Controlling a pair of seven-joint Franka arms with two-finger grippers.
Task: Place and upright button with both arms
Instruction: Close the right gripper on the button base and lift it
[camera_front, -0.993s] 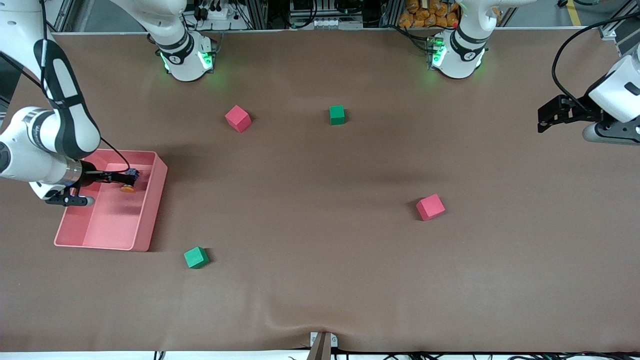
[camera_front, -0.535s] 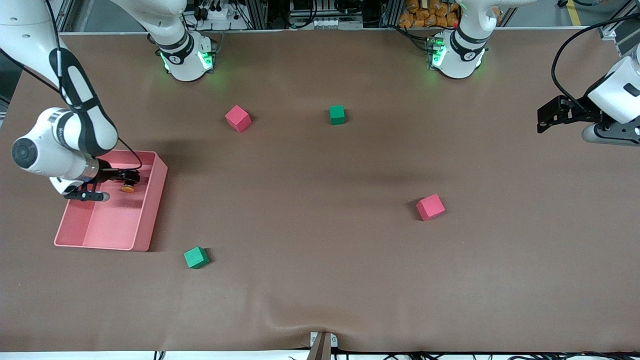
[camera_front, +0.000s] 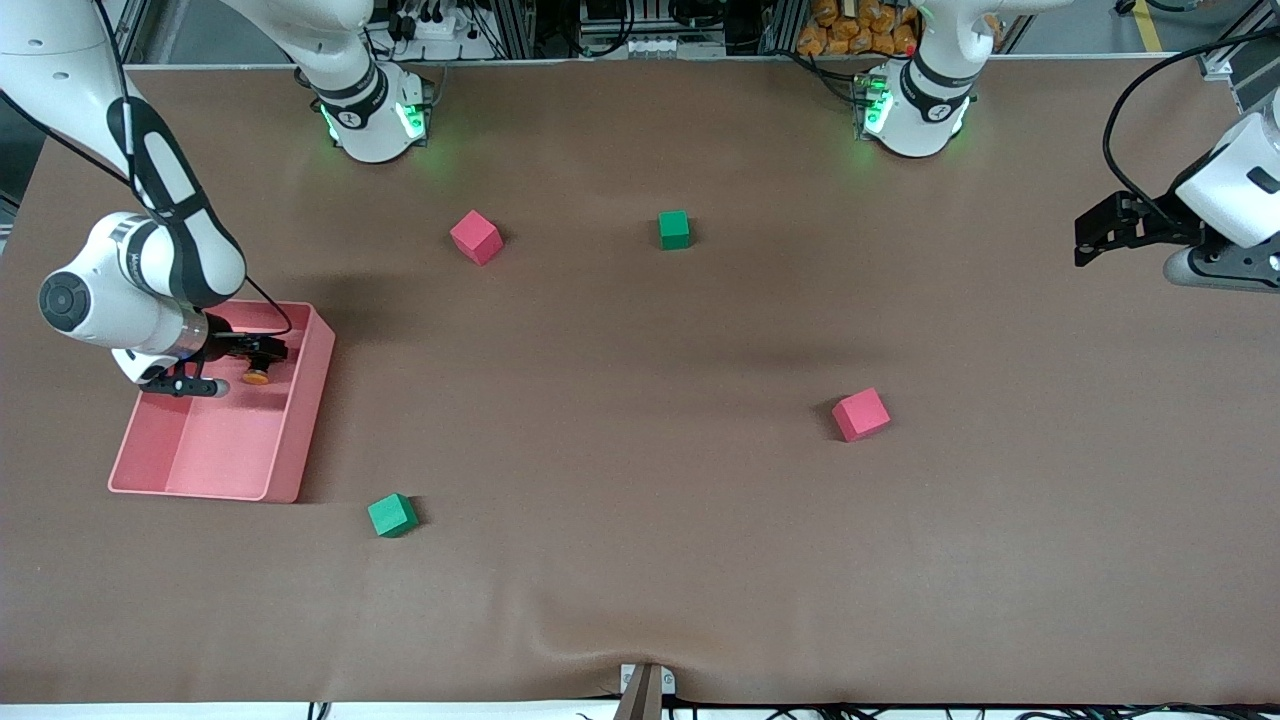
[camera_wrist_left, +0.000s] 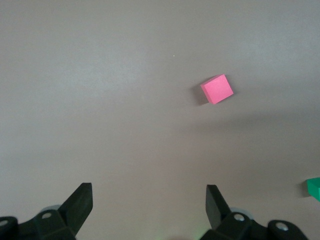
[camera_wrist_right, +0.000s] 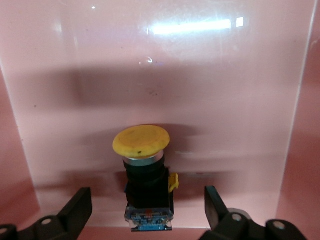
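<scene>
We're early: button lies in the pink bin at the table's right-arm end, right gripper open around it, ungrasped; left gripper waits open at its end.

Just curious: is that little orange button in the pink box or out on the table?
In the box: the button lies on the pink tray's floor, between the right gripper's open fingers.
</scene>
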